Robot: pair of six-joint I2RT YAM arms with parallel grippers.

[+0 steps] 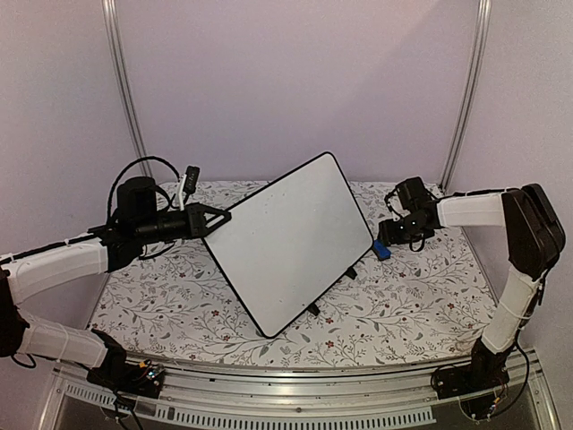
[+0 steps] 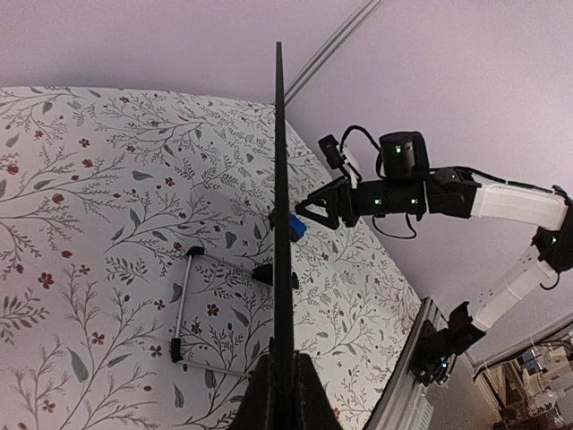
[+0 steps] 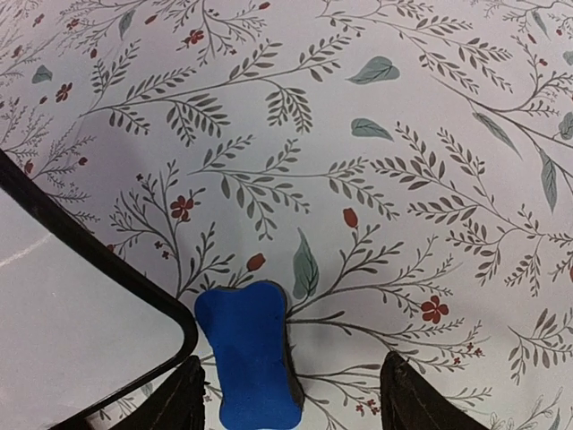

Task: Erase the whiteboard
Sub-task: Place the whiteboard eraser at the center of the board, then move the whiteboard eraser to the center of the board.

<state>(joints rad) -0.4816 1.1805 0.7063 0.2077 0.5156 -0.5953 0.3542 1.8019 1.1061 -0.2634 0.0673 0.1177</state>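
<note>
The whiteboard (image 1: 291,237) stands tilted on the flowered cloth, its white face blank in the top view. My left gripper (image 1: 213,219) is shut on its left edge. In the left wrist view the board's black edge (image 2: 281,224) runs straight up from between the fingers of that gripper (image 2: 283,394). A blue eraser (image 3: 249,354) lies flat on the cloth just beside the board's rounded corner (image 3: 72,322). My right gripper (image 3: 295,403) hangs open over it, the eraser nearer the left finger and touching neither. From above, the right gripper (image 1: 385,240) and the eraser (image 1: 382,251) are at the board's right corner.
The board's wire stand (image 2: 183,305) and black feet (image 1: 313,309) rest on the cloth behind and under it. Lilac walls with aluminium posts (image 1: 125,90) close the back and sides. A metal rail (image 1: 295,394) runs along the near edge by the arm bases.
</note>
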